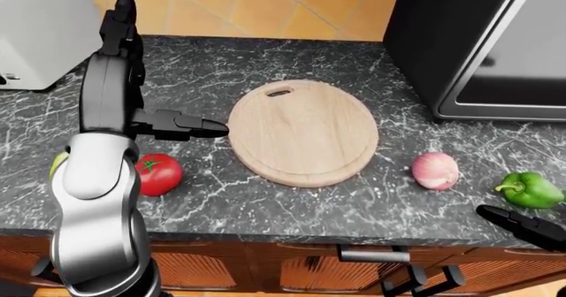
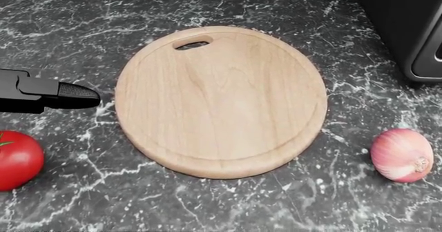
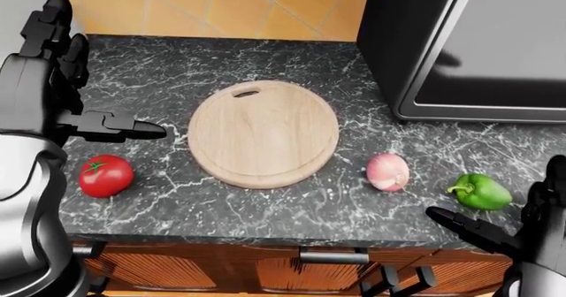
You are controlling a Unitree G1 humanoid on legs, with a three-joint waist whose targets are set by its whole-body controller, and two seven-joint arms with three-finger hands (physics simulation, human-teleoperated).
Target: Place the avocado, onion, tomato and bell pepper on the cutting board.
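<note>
Left hand (image 3: 53, 78) open, raised left of the cutting board (image 3: 263, 133). Right hand (image 3: 522, 234) open, near the bell pepper (image 3: 480, 191). Tomato (image 3: 105, 175) and onion (image 3: 388, 172) rest on the desk (image 3: 265, 204).

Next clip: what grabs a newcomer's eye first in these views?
The bare round cutting board sits mid-counter with nothing on it. The left robot hand hangs open, raised over the counter at the left-eye view's left, with the tomato just right of its forearm. Right of the board lie the onion and the green bell pepper, beside a dark oven.
</note>
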